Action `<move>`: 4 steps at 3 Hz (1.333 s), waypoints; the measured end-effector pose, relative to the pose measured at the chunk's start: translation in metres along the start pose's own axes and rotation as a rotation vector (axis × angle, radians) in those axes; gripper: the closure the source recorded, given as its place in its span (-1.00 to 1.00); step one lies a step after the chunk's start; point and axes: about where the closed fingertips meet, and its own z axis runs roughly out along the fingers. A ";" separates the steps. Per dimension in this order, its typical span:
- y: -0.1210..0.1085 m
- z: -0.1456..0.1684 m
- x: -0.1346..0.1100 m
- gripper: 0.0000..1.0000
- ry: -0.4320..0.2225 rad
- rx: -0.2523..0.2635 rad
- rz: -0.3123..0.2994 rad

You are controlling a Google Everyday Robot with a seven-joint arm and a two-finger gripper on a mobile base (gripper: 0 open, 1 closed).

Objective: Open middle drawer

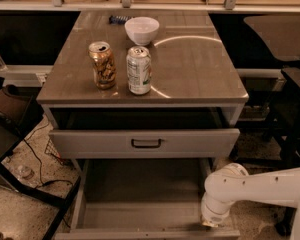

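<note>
Gripper (210, 223), open or closed I could not tell, hung at the right front corner of the middle drawer (140, 194), perhaps touching it, with that drawer pulled far out beneath the top drawer (90, 144).

Dim warm light, glare arc on tabletop (190, 69), pincer (210, 223) shadowed bottom right.

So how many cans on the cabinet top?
2: brown can left, silver can beside it. None seem hidden. The claw is low, at the front right of the middle drawer.
</note>
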 end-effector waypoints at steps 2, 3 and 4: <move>0.048 -0.007 0.019 1.00 0.004 -0.060 -0.006; 0.046 -0.001 0.017 1.00 0.011 -0.074 -0.008; 0.051 0.024 -0.003 1.00 -0.001 -0.087 -0.035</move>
